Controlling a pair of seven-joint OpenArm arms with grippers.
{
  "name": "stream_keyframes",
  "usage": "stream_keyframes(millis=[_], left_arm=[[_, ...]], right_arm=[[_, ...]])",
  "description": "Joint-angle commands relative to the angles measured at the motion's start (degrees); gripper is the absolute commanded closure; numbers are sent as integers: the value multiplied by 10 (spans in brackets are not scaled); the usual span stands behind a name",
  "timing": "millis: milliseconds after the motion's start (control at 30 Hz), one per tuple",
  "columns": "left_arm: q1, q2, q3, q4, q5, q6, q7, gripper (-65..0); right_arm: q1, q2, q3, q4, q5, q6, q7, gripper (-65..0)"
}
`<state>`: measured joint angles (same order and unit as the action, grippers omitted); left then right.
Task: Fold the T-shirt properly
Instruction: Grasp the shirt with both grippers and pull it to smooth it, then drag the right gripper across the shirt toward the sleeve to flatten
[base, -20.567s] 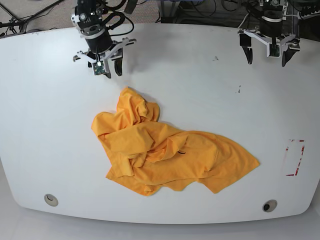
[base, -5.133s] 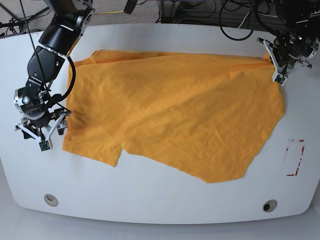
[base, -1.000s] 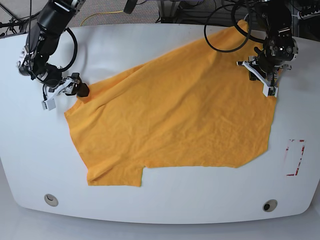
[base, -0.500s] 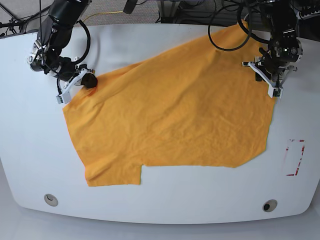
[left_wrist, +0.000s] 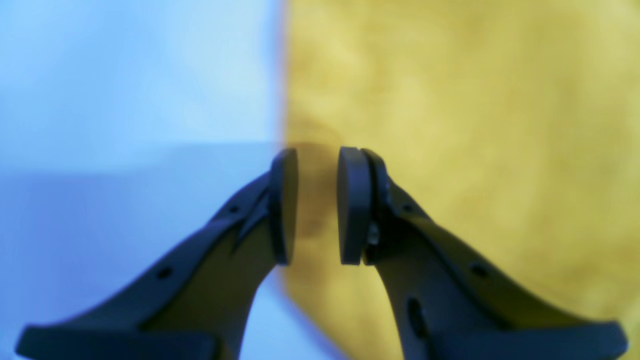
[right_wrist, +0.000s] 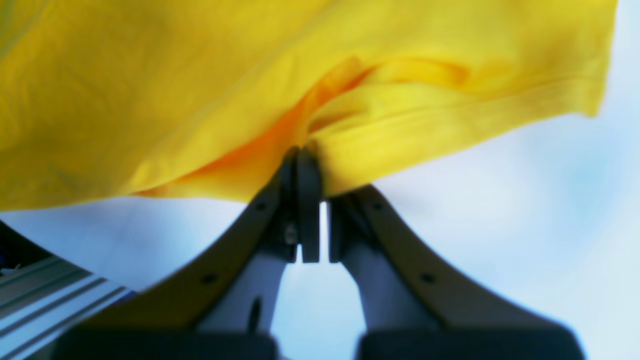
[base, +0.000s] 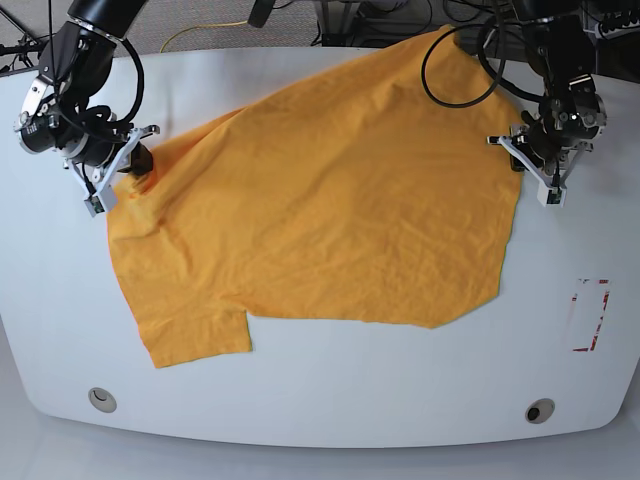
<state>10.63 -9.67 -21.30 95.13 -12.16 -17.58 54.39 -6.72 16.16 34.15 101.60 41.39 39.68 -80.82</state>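
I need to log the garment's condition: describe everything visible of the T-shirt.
The T-shirt is plain orange-yellow, thin soft fabric without print, spread mostly flat and lightly wrinkled across the white table. One short sleeve points toward the near left corner. The right gripper is shut on a bunched fold at its edge. The left gripper straddles the opposite edge, its jaws slightly apart.

The base view looks steeply down on the whole worktop (base: 330, 400) from its front edge, far enough back to take in both arms. Each wrist view sits just behind its own end effector, looking along the fingers at very close range, background blurred. All three views share the T-shirt (base: 330, 200) (left_wrist: 475, 125) (right_wrist: 175, 75).
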Motion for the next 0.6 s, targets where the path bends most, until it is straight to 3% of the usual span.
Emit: stream_keyframes(millis=[0, 100, 200, 333, 567], left_arm=[[-19, -15, -5, -30, 0, 3, -7, -119], [-37, -24, -4, -62, -3, 1, -6, -118], [-35, -22, -8, -1, -7, -5, 12, -117], [-27, -6, -14, 129, -7, -55, 44, -119], [-58, 7, 2, 141, -5, -128, 96, -119]], right_arm=[[6, 23, 3, 11, 19, 3, 8, 0], [12, 39, 4, 9, 47, 3, 8, 0], [18, 37, 3, 9, 56, 3, 8, 0], [16, 27, 3, 9, 56, 3, 8, 0], [17, 8, -15, 9, 54, 3, 8, 0]])
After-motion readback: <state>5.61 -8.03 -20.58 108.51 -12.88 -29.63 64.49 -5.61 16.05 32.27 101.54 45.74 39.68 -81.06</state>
